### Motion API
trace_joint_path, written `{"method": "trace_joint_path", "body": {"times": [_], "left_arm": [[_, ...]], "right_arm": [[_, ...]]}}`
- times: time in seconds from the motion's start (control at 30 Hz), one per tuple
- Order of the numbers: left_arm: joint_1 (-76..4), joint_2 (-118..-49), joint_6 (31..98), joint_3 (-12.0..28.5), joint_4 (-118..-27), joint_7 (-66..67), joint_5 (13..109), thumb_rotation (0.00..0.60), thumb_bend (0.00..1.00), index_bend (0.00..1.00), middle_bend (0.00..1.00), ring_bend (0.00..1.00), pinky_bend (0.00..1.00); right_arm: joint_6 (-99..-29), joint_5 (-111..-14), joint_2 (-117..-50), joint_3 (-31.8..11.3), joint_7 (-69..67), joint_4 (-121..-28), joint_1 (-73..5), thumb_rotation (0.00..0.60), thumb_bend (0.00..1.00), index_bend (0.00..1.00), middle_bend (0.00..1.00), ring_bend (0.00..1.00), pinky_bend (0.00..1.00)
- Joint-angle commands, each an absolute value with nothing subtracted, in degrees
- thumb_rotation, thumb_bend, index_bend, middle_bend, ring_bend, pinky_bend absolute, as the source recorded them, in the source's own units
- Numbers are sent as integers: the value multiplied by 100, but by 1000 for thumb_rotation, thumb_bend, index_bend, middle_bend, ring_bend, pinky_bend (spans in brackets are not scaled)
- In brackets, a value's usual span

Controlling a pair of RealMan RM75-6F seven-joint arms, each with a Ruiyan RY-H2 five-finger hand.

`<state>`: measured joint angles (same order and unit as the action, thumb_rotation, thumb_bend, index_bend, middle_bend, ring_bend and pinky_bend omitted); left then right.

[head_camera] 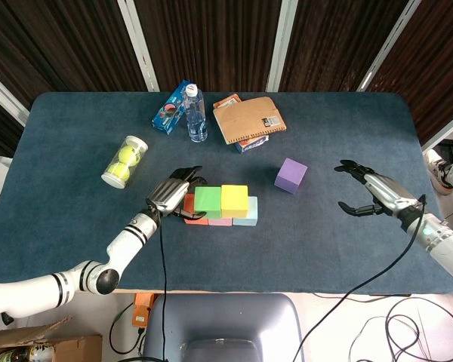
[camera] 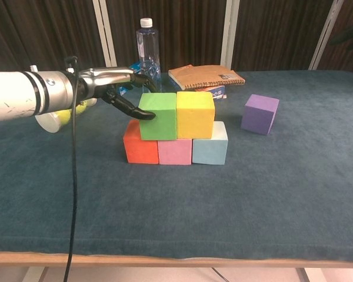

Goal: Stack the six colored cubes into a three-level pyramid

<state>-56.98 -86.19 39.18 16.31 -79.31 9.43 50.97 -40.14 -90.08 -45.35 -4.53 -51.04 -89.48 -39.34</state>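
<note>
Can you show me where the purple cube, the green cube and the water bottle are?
purple cube (head_camera: 291, 175), head view, on its top face.
green cube (camera: 159, 116), chest view, on its front face.
water bottle (camera: 147, 50), chest view, on its clear body below the cap.

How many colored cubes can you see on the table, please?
6. Red, pink and light blue cubes form the bottom row. Green and yellow sit on top of them. Purple stands alone to the right. None seem hidden.
</note>
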Motion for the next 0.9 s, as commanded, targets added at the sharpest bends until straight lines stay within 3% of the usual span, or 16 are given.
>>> {"method": "trace_joint_path", "body": {"times": [0.03,0.9], "left_arm": [[-5740,-8649,3919,1575,-7839,980,5133,380,228,270,0,0,67],[-5823,-8636,3979,1489,-7760,725,5295,379,274,354,0,0,67]], "right_arm": [[-4051,-9093,-4551,-390,-5255,-8839,-3948,420,312,132,0,0,0],[-4080,-9204,-4606,-118,-5533,-8652,-4110,421,312,117,0,0,0]]}}
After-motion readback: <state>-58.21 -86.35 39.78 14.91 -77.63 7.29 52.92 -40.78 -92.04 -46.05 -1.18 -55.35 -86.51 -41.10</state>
